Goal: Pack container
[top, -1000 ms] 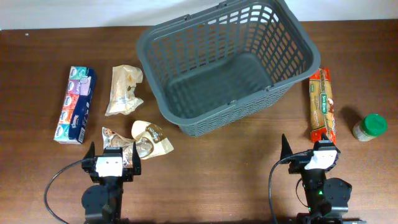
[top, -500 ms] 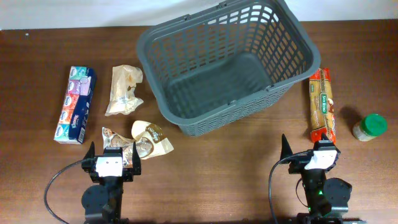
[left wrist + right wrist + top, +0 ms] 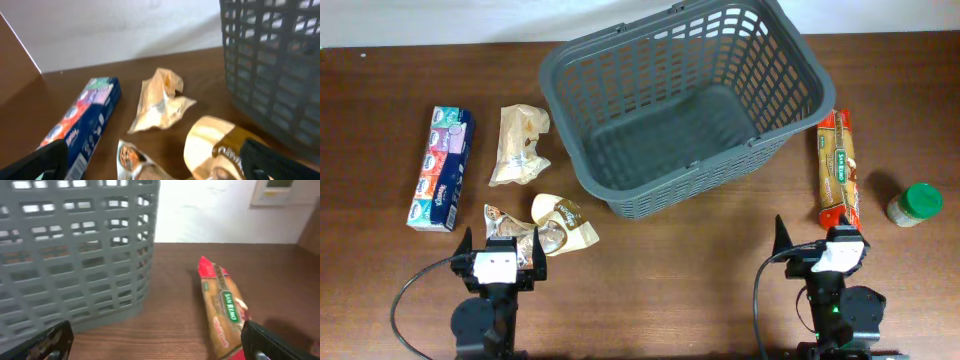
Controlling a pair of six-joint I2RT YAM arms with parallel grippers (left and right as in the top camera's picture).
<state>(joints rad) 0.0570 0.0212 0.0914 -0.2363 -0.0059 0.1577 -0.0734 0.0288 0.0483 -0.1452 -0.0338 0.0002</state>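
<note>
The dark grey slotted basket [image 3: 660, 195] stands empty at the table's middle back; it shows in the left wrist view [image 3: 270, 75] and the right wrist view [image 3: 75, 255]. My left gripper [image 3: 500, 240] is open and empty, raised at the front left, its fingers [image 3: 157, 167] above and just short of a tan snack packet [image 3: 220, 145] and a silvery packet [image 3: 132, 157]. My right gripper [image 3: 815, 237] is open and empty at the front right [image 3: 157, 345]. A red-and-tan pasta pack [image 3: 837, 168] lies just ahead of it to the right [image 3: 225, 305].
A blue tissue pack [image 3: 440, 167] lies at the far left [image 3: 82, 120]. A crumpled pale bag [image 3: 520, 145] lies between it and the basket [image 3: 160, 100]. A green-lidded jar [image 3: 915, 204] stands at the far right. Two snack packets [image 3: 560, 222] lie in front of the left gripper.
</note>
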